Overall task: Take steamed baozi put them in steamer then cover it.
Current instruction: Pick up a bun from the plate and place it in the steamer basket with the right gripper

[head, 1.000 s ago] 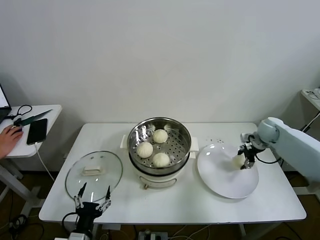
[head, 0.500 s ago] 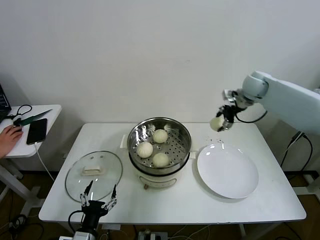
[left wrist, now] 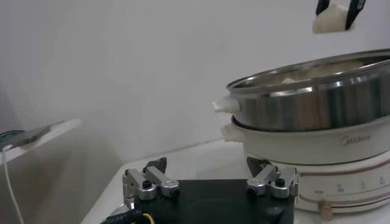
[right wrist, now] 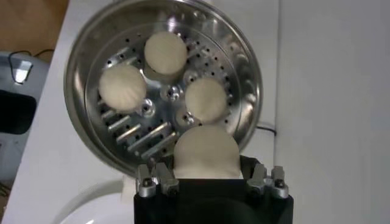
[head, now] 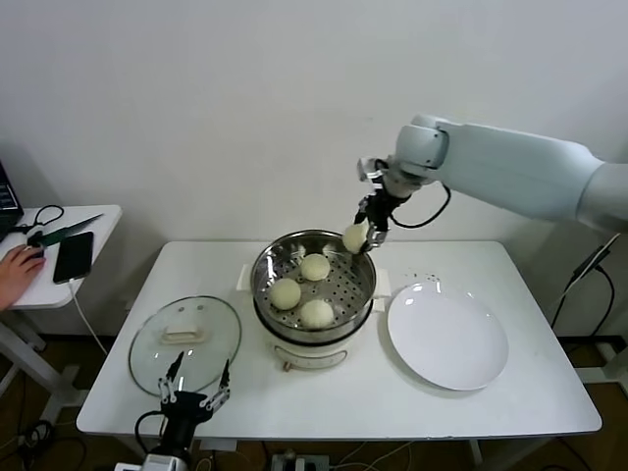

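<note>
**Fourth bun over the steamer**

Right gripper (head: 365,235), upper centre of the head view, pinching a bun (head: 354,237) above the back right rim of the steamer (head: 314,285). Three buns (head: 315,267) on the perforated tray at mid-frame. Lid (head: 184,340) flat on the table (head: 392,402), lower left. Left gripper (head: 194,387) at the bottom edge just below the lid, fingers spread, holding nothing. Plate (head: 447,337) right of the steamer.

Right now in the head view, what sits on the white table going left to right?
Glass cover lying flat → steamer with three baozi in its tray, right gripper holding a fourth baozi over its far right rim → empty white plate. Left gripper waits open at the near edge by the cover.
</note>
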You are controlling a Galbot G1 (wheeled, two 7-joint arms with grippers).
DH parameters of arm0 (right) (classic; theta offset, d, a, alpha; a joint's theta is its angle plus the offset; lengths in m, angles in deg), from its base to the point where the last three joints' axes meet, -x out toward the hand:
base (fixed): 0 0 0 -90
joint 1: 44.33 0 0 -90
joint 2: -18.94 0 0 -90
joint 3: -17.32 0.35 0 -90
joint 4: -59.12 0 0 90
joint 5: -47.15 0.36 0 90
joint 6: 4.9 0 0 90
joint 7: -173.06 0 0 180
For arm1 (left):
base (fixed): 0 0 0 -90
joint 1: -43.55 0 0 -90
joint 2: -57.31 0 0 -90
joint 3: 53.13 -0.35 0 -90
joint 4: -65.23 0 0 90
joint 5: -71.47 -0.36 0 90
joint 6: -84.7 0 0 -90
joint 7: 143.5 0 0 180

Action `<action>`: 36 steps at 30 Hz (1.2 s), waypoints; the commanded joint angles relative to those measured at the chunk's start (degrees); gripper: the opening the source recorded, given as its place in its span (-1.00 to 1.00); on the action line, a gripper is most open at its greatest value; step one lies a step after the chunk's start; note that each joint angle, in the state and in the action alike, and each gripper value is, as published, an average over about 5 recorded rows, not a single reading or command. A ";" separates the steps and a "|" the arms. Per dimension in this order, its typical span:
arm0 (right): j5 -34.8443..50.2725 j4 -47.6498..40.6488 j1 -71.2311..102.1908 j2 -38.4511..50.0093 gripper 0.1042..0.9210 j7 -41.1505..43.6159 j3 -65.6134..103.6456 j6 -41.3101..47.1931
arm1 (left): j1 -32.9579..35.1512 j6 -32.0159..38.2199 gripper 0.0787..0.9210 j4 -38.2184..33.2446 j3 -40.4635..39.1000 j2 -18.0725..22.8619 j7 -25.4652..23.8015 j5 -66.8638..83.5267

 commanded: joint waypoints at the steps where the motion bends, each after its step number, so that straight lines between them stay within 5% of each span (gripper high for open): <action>1: 2.62 1.10 0.51 -7.00 0.45 -1.73 -6.12 1.19 | -0.35 -0.10 0.77 0.20 -0.10 0.03 -0.05 0.05; 27: -4.80 -3.07 10.91 -7.45 0.46 -3.54 -2.33 0.70 | -0.63 -0.56 0.77 0.56 1.10 0.32 -0.09 0.04; 36: -5.29 -1.91 8.92 -5.41 0.75 -2.64 -0.74 0.78 | -0.41 -0.51 0.77 0.25 1.22 0.12 -0.07 0.09</action>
